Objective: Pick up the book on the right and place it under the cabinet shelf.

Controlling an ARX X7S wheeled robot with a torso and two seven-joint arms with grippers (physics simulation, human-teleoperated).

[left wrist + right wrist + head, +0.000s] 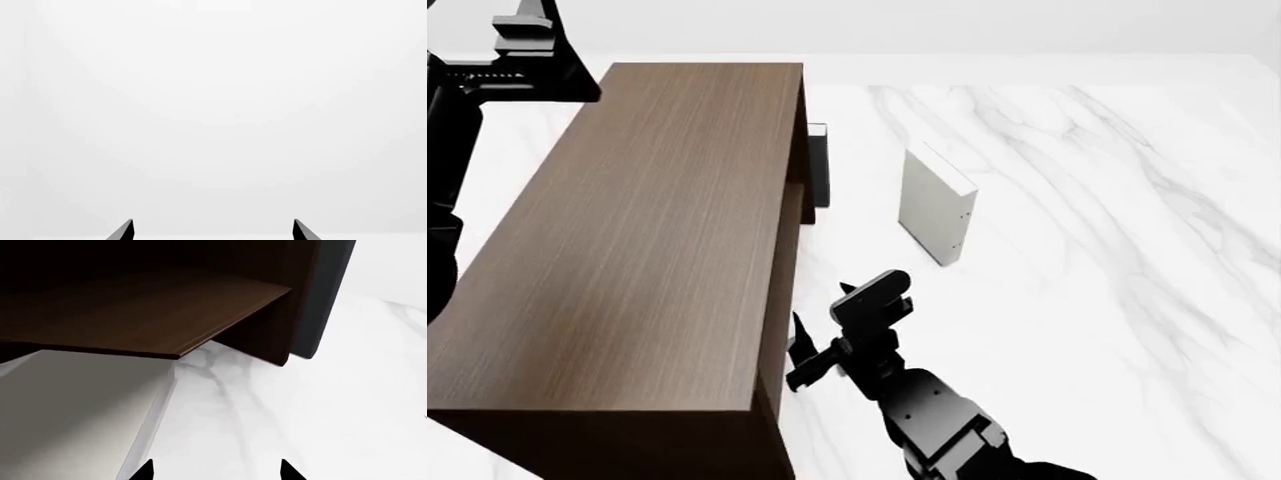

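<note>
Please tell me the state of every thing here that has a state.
Left gripper: open, empty.
Right gripper: open, empty.
Flat pale book: lying flat, partly under the shelf board.
Standing pale book: upright on the table.
Cabinet: upright, side open.

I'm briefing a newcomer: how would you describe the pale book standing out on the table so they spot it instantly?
Start at the big dark-brown cabinet on the white marble table. To its right, well clear of it, a thin pale book stands upright on edge. Unlike the other pale book tucked beneath the cabinet's shelf board, it stands alone in the open.
</note>
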